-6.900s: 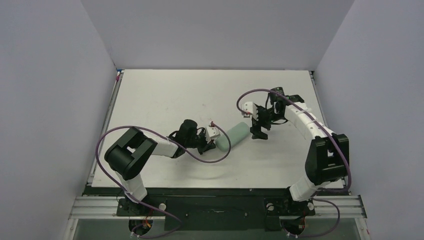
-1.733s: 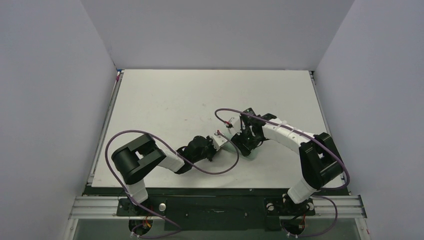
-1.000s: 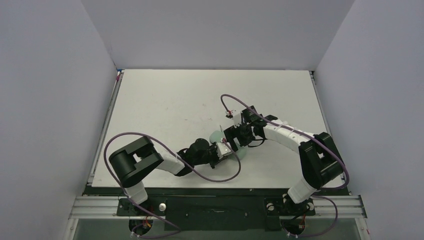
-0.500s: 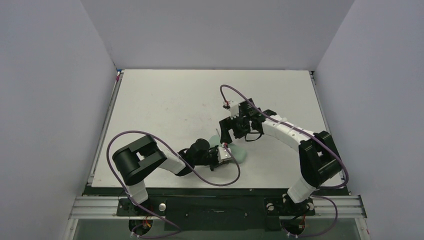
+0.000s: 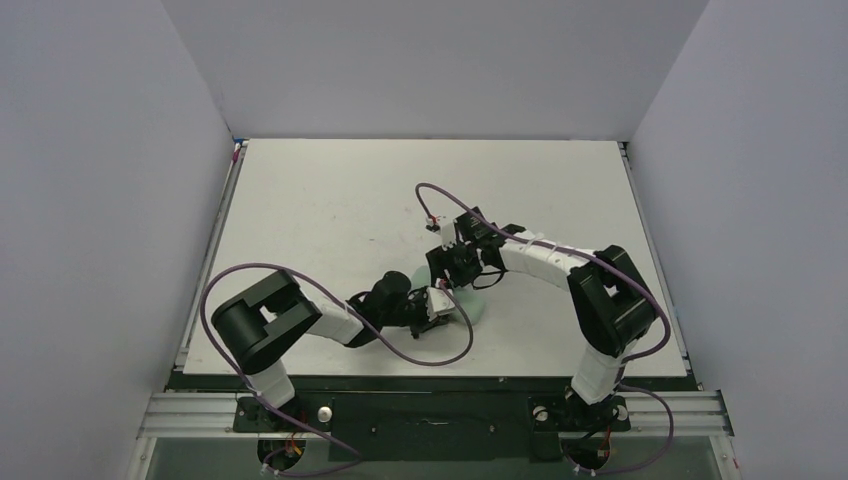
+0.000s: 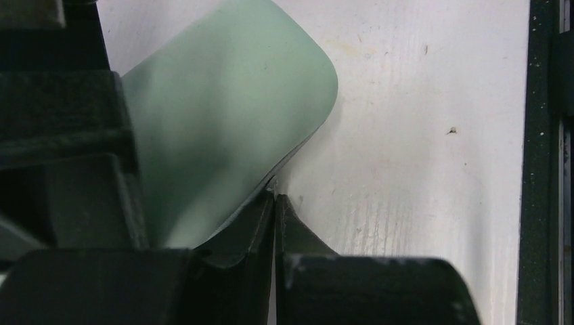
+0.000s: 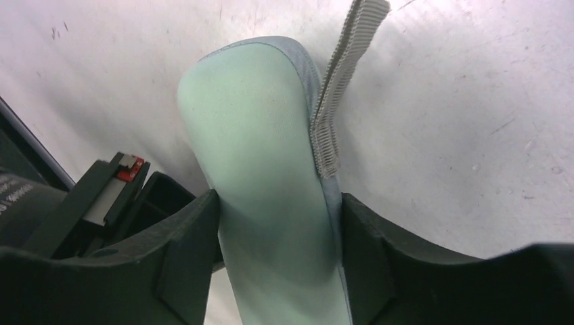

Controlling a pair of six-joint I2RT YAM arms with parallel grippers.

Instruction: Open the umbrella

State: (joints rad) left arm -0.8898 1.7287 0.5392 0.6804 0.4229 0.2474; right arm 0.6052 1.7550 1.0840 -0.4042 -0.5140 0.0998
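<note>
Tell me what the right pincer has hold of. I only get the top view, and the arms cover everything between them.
Observer: In the right wrist view, the right pincer is clamped across the pale green umbrella, with one finger pressed on each side.
Operator: Check the left one too.
Observer: In the left wrist view, the left pincer has its tips shut together right at the umbrella's edge. I cannot tell whether a fold is caught between them.
</note>
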